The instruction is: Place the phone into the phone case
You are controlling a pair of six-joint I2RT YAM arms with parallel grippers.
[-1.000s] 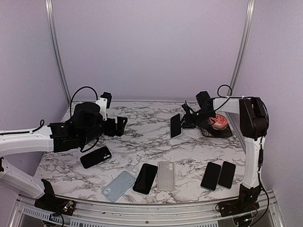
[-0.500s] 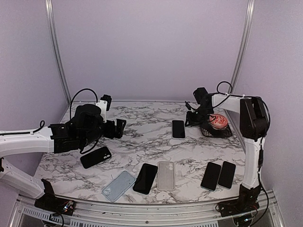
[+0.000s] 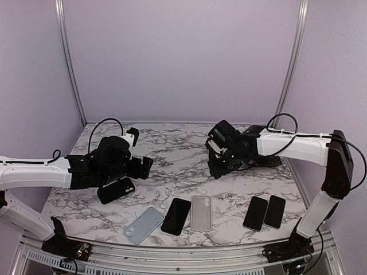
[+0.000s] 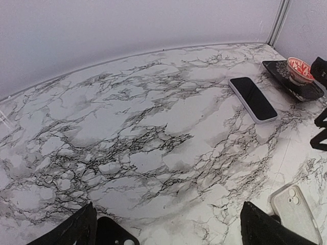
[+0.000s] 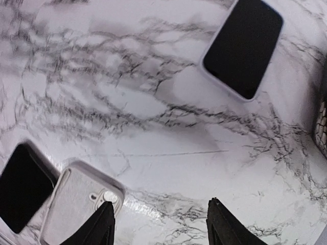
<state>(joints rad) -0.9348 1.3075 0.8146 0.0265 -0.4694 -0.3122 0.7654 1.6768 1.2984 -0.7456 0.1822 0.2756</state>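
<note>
Your right gripper (image 5: 162,214), fingers apart and holding nothing, hangs between the phone (image 5: 242,48), lying flat and slanted on the far side, and the clear phone case (image 5: 76,209) toward the near edge, empty I think, a black phone (image 5: 23,186) just beside it; your left gripper (image 4: 168,227), wide apart too, is farther off.

No word, brand or number can be read anywhere. The phone (image 4: 253,98) lying on the marble table (image 4: 153,127) shows a blank dark screen, and the clear case (image 5: 76,209) (camera cut-out visible) carries no lettering.
</note>
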